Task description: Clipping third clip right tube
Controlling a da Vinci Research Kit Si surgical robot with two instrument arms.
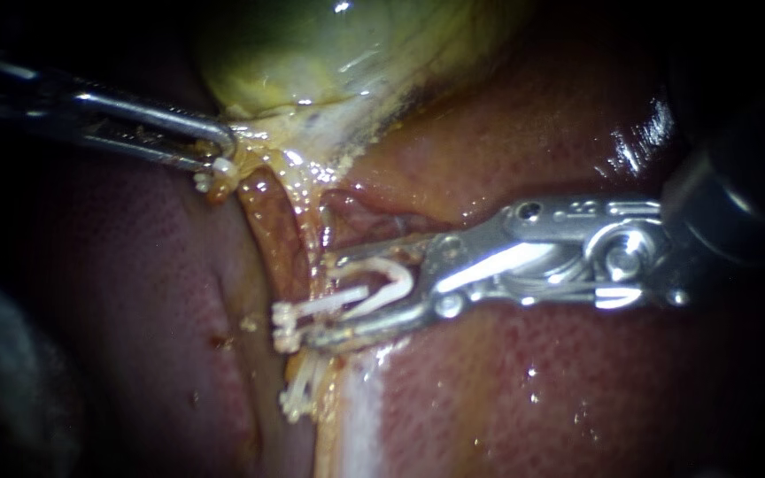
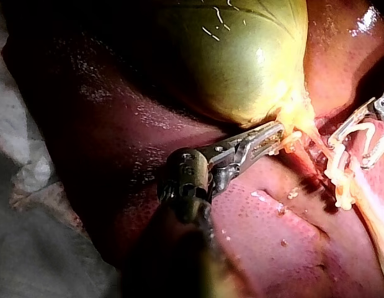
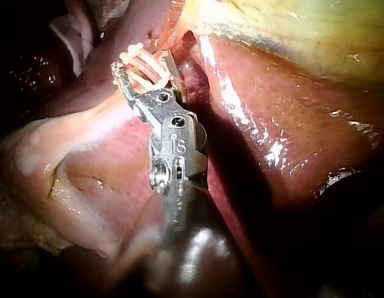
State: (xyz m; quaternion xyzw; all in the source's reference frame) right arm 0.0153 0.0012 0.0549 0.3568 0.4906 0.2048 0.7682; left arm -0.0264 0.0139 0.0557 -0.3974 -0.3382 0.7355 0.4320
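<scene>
Endoscope: left instrument (image 1: 220,161), hand clamped on the gallbladder (image 1: 329,62) neck. Right instrument (image 1: 316,298), hand gripping the clip (image 1: 374,288). The clip is white, V-shaped and spread open, legs astride the tube (image 1: 276,235) over the liver (image 1: 533,389). Lower clips (image 1: 298,398) sit on the tube just below. Left wrist: hand on the yellow neck tissue, clip well ahead of it. Right wrist: clip (image 3: 145,65) held in the hand, beaded leg ends showing.

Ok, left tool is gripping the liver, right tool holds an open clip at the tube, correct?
No: the left tool grips the gallbladder at its neck, not the liver, as the endoscope view shows. The right tool does hold an open clip at the tube.
</scene>
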